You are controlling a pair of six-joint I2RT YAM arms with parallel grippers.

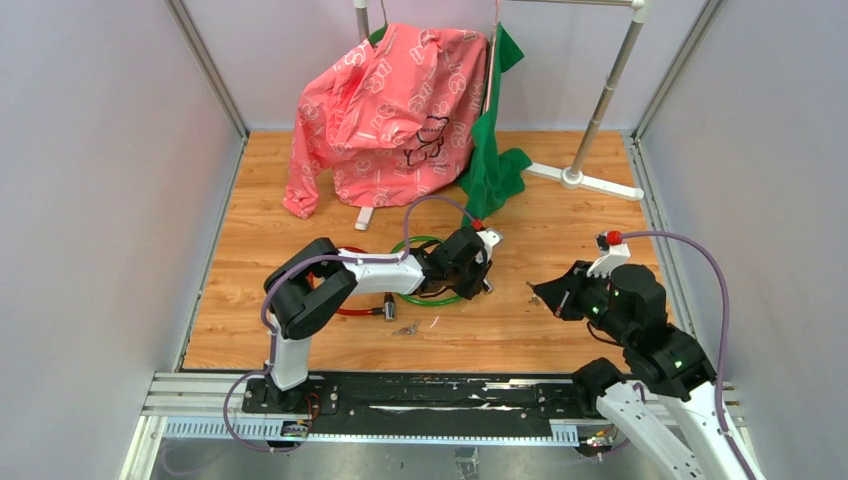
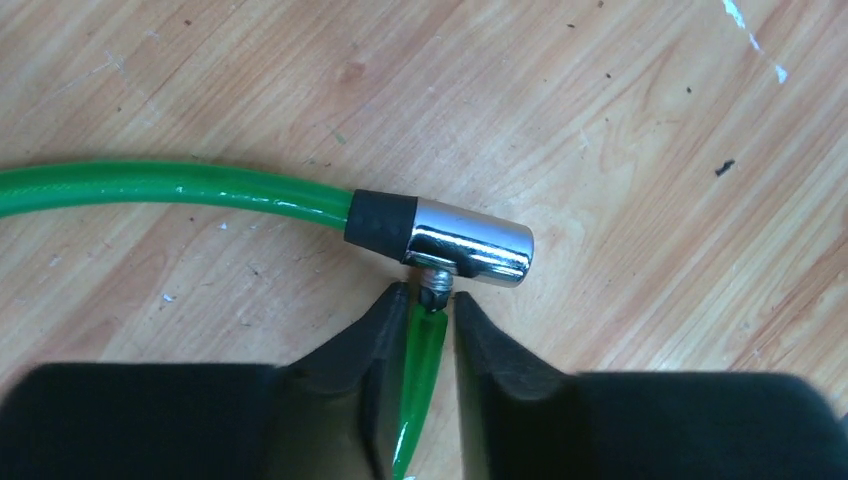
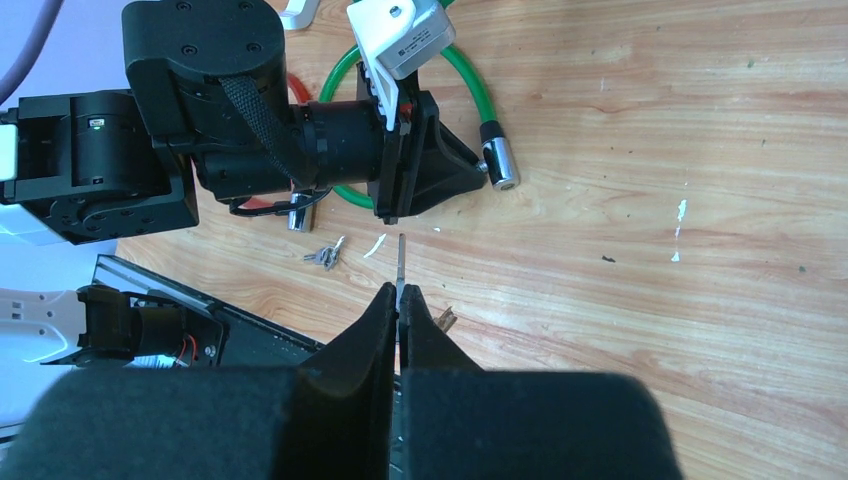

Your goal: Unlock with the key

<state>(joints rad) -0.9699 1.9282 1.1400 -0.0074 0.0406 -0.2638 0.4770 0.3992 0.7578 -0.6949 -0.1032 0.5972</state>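
1. my right fingers point(image 3: 385, 312) are pressed fully together on the key point(image 3: 400, 255). only its thin, flat metal blade sticks out past the tips, pointing toward my left arm.
2. to do this step well, i judge i should line the blade up with the end face of the lock barrel point(image 3: 500, 165) before pushing. i should go in straight along its axis and turn only once the blade is seated. a blade this slim would likely bend or skid off if it met the chrome at an angle.
3. a small bunch of spare keys point(image 3: 322, 258) lies on the bench point(image 1: 560, 230) near my left arm, apart from the blade.
4. my left fingers point(image 2: 385, 322) are nearly closed, loosely around the green cable point(image 2: 180, 187) just where its threaded metal stub enters the barrel. a hold there should steady the lock, so i'd keep it firm and low.
5. the barrel is a short, mirror-bright, rounded cylinder with a matte black collar. the cable's plastic sheath is glossy and slick, and it loops back under my left arm.
6. i cannot see the keyhole itself from either wrist.
7. the bench is pale wood grain with scuffs and paint flecks.
8. a red cable point(image 1: 350, 310) lies just beyond, partly hidden.
9. farthest back, a soft pink jacket point(image 1: 400, 100) and a green cloth point(image 1: 495, 165) hang on a white tube rack point(image 1: 600, 100).
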